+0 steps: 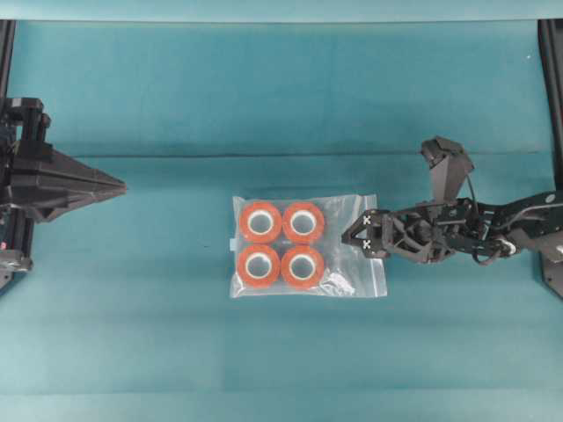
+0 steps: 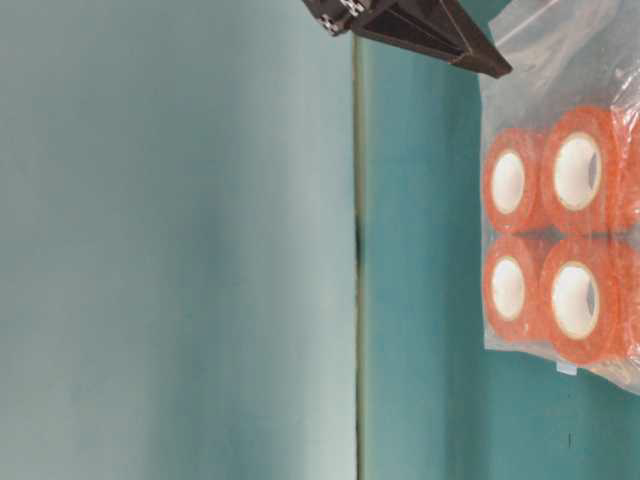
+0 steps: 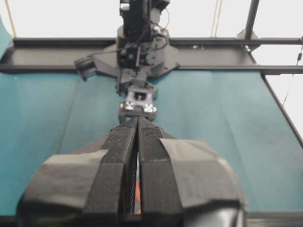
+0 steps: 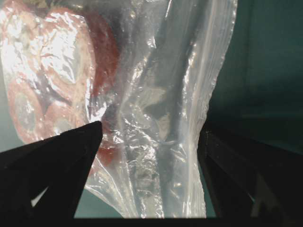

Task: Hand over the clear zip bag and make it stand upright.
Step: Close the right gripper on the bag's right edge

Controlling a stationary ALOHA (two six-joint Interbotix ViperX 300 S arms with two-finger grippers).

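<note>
The clear zip bag [image 1: 308, 246] lies flat mid-table with several orange-red tape rolls [image 1: 281, 243] inside. My right gripper [image 1: 354, 236] hovers over the bag's empty right part, open. In the right wrist view its two dark fingers [image 4: 71, 156] stand wide on either side of the crinkled plastic [image 4: 156, 142], not pinching it. My left gripper [image 1: 119, 186] waits far to the left, shut on nothing. Its fingers [image 3: 120, 156] are pressed together, pointing at the right arm [image 3: 137, 101]. At table level the bag [image 2: 560, 230] fills the right, with one right finger [image 2: 440, 35] above it.
Teal cloth [image 1: 281, 88] covers the table, with a fold line [image 1: 264, 156] across it behind the bag. Black frame rails [image 1: 550, 70] run down both side edges.
</note>
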